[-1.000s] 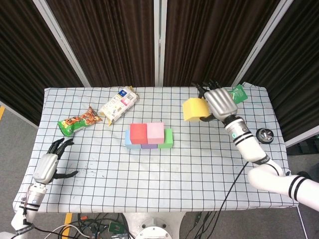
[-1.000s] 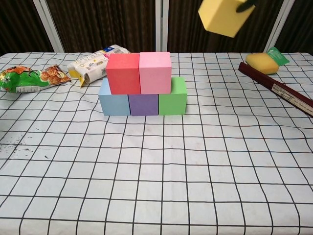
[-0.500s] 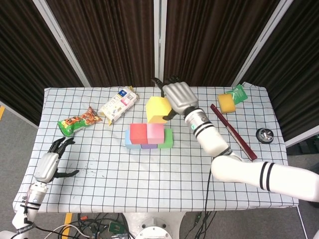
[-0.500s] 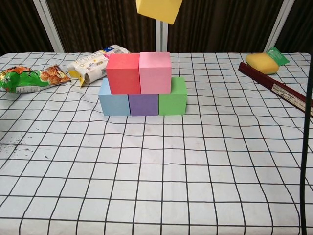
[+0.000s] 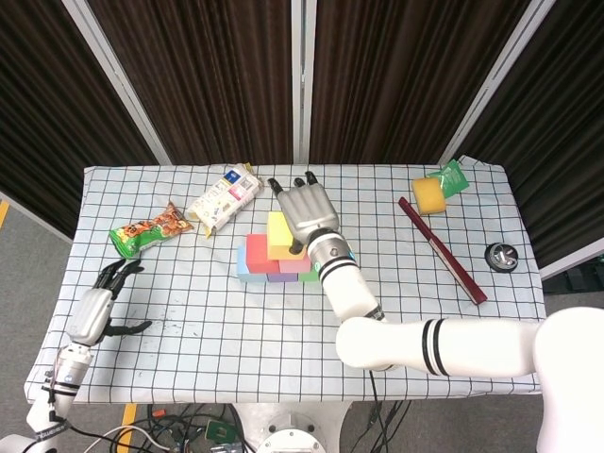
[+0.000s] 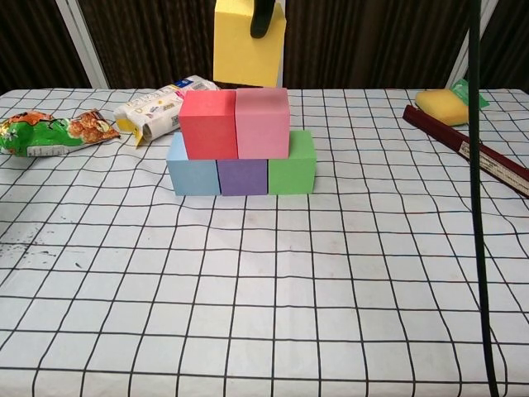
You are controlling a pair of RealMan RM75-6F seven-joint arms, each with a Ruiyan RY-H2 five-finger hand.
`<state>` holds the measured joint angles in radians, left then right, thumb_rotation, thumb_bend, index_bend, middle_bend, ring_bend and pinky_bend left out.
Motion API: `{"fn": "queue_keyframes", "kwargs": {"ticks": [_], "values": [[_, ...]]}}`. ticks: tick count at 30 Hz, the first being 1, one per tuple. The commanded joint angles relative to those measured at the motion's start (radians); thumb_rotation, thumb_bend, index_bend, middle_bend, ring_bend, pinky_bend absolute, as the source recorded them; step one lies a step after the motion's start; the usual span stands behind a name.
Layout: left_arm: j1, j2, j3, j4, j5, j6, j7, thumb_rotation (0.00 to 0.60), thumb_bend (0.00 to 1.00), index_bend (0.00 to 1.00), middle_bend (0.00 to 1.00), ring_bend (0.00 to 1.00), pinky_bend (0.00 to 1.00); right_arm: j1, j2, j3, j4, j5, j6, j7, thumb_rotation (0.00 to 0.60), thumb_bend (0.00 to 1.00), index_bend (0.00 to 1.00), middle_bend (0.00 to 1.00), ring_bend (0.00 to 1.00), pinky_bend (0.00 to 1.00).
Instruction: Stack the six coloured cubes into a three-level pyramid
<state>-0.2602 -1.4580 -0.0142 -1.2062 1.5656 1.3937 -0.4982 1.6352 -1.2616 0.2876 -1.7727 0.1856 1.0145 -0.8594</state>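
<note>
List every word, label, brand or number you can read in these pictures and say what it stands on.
No text is legible.
White snack packet: printing, too blurred to read.
Green and orange snack bag: printed graphics, unreadable.
Dark red bar: pale label with lettering, too small to read.
Green packet behind the yellow sponge: unreadable.
Cubes, including the yellow cube: no markings.

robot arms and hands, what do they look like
Both hands, right hand and left hand, have silver-grey shells with black fingers. The arms are glossy white in rounded segments; the right one has black bands near its base. A black cable crosses the chest view.
</note>
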Motion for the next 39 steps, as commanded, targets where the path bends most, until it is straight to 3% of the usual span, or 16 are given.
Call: {"fn": "queue_keyframes", "kwargs": {"ticks": [1, 15, 25, 31, 39], "values": [[0.002, -0.001, -0.001, 0.004, 0.0, 0.005, -0.005, 0.6, 0.0, 0.07, 0.17, 0.0, 0.03, 0.006, -0.025, 0.001, 0.018, -0.001, 0.009, -0.013, 0.6, 0.06, 0.0, 0.58, 0.13, 0.0], [0.013, -0.007, -0.006, 0.022, 0.009, 0.047, -0.003, 0.6, 0.0, 0.07, 0.16, 0.0, 0.03, -0.019, -0.09, -0.028, 0.082, -0.142, -0.051, -0.043, 0.6, 0.06, 0.0, 0.58, 0.13, 0.0], [0.011, 0.011, -0.006, 0.009, -0.004, 0.027, -0.035, 0.6, 0.0, 0.07, 0.16, 0.0, 0.03, 0.003, -0.133, -0.006, 0.118, -0.107, -0.013, -0.072, 0.6, 0.06, 0.0, 0.58, 0.13, 0.0], [0.013, 0.016, -0.006, 0.013, -0.004, 0.031, -0.05, 0.6, 0.0, 0.07, 0.16, 0.0, 0.03, -0.009, -0.136, 0.004, 0.158, -0.149, -0.061, -0.062, 0.6, 0.07, 0.0, 0.59, 0.14, 0.0], [0.012, 0.021, -0.005, 0.016, -0.004, 0.027, -0.068, 0.6, 0.0, 0.07, 0.16, 0.0, 0.03, -0.005, -0.13, 0.0, 0.169, -0.118, -0.097, -0.075, 0.6, 0.07, 0.0, 0.59, 0.14, 0.0]]}}
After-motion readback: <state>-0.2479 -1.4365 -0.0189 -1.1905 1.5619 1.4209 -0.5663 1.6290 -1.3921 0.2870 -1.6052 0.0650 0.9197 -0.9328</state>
